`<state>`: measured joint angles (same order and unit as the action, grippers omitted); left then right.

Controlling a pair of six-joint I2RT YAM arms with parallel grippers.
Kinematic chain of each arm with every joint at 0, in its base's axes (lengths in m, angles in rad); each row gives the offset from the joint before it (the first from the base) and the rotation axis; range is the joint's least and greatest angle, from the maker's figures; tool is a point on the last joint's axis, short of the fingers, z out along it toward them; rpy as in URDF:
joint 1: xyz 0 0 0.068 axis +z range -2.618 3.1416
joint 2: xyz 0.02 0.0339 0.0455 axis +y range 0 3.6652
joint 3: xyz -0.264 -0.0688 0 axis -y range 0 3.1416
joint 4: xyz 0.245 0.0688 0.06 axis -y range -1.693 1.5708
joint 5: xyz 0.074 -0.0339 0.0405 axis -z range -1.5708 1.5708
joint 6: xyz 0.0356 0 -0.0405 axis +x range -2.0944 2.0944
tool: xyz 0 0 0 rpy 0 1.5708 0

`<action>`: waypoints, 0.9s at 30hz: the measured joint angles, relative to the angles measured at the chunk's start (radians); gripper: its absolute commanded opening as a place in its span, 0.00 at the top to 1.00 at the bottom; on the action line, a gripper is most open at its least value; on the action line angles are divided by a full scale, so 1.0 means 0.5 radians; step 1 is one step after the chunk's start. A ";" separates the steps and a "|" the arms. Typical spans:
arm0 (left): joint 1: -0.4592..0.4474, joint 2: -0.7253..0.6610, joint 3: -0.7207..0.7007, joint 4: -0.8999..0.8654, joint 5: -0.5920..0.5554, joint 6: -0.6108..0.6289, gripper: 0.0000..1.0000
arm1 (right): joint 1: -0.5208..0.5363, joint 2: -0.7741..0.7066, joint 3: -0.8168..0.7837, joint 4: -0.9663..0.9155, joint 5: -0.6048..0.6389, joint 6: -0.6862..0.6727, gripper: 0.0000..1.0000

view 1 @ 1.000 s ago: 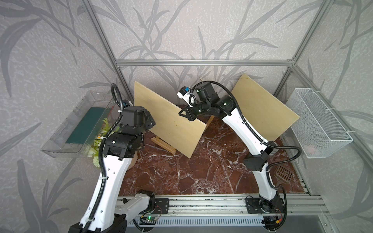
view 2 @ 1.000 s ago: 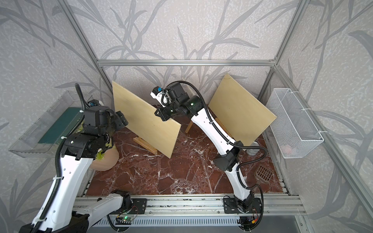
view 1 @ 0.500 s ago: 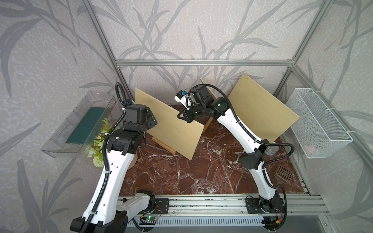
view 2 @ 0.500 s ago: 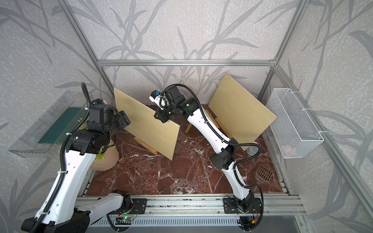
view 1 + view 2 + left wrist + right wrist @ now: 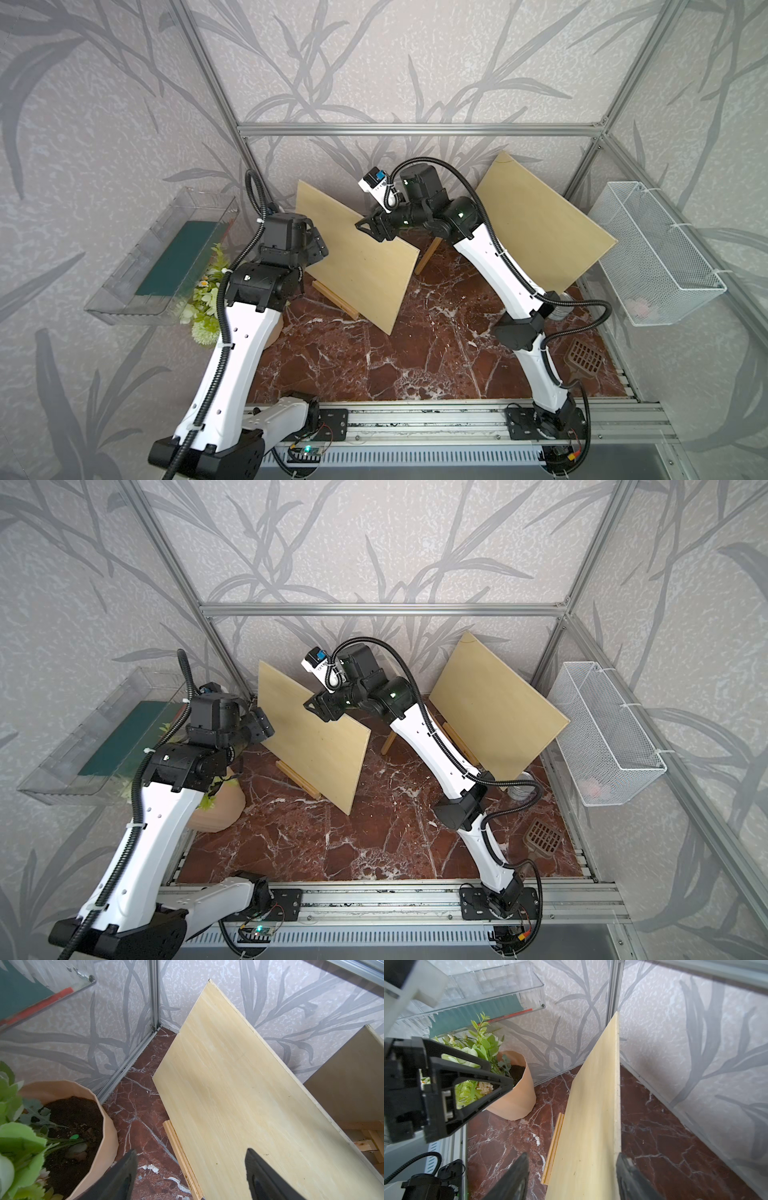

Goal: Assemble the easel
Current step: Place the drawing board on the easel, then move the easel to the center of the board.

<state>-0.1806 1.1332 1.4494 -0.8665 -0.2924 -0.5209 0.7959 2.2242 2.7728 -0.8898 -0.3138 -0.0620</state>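
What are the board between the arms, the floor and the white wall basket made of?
Board: apparently thin unfinished plywood, with faint grain and a pale raw edge. Floor: glossy red-brown marble look with white veins, possibly only a print. Basket: white-coated wire mesh, see-through.

The left arm (image 5: 239, 345) and the right arm (image 5: 494, 266) have smooth white shells and chunky black joints. A bumpy black cable (image 5: 471, 187) runs along each, held by white ties (image 5: 226, 345). Tiny green lights (image 5: 460, 215) glow. The right gripper (image 5: 368, 230) is black and pointy.
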 measured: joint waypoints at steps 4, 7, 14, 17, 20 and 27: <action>-0.001 0.004 -0.165 0.059 0.081 -0.044 0.18 | 0.000 -0.204 -0.034 -0.059 0.128 -0.082 0.33; -0.007 0.020 -0.349 0.104 0.156 -0.100 0.21 | 0.002 -0.552 -0.323 -0.034 0.258 -0.137 0.33; -0.030 0.036 -0.806 0.198 0.278 -0.229 0.42 | -0.031 -1.604 -1.719 0.479 0.562 -0.163 0.27; -0.039 0.048 -0.959 0.234 0.333 -0.270 0.62 | -0.130 -1.759 -2.014 0.594 0.625 -0.056 0.27; -0.057 0.105 -1.070 0.279 0.375 -0.313 0.88 | -0.228 -1.775 -2.183 0.626 0.681 0.060 0.28; -0.070 0.425 -1.186 0.350 0.422 -0.367 1.00 | -0.314 -1.768 -2.397 0.586 0.725 0.224 0.28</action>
<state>-0.2157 1.3457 0.8566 -0.6914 -0.0814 -0.7044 0.6392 1.3403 1.5742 -0.5968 0.0486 0.0498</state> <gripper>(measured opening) 0.047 0.720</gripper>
